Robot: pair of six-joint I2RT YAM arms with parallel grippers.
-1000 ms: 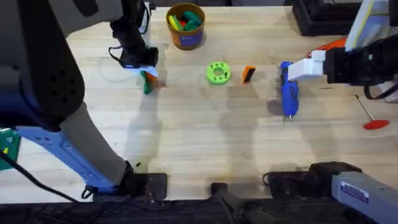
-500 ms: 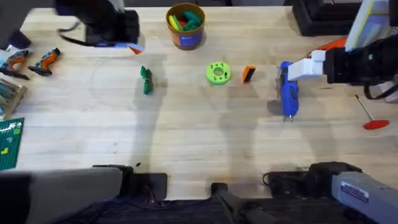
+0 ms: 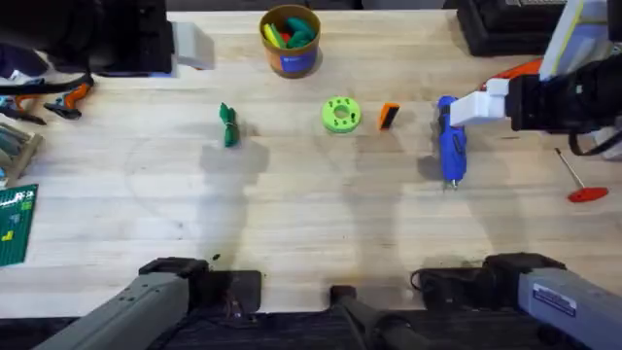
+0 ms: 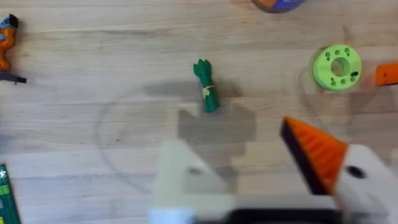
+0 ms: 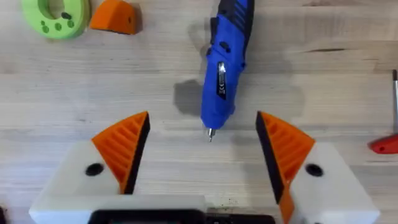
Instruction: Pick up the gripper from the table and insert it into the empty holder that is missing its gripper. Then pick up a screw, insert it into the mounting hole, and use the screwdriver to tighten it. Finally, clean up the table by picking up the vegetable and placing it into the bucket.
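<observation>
The small orange gripper (image 3: 389, 116) lies on the table between the green disc and the blue screwdriver (image 3: 450, 146); it also shows in the right wrist view (image 5: 115, 17). My right gripper (image 5: 202, 149) is open and hovers over the screwdriver (image 5: 224, 68), whose bit points between the fingers. My left gripper (image 4: 245, 168) is open, raised at the far left (image 3: 190, 44). One of its fingers is the bare white holder (image 4: 180, 177); the other carries an orange tip. The dark green vegetable (image 3: 228, 124) lies alone on the table (image 4: 207, 94). The yellow bucket (image 3: 290, 41) stands at the back.
A lime green disc (image 3: 340, 114) with holes sits left of the orange gripper. A thin tool with a red handle (image 3: 583, 185) lies at the right. Pliers (image 3: 58, 95) and a green board (image 3: 15, 224) sit at the left edge. The bucket holds coloured toys.
My left arm has lifted away from the vegetable and swung back and to the left. The vegetable stays on the table. The right arm has not moved.
</observation>
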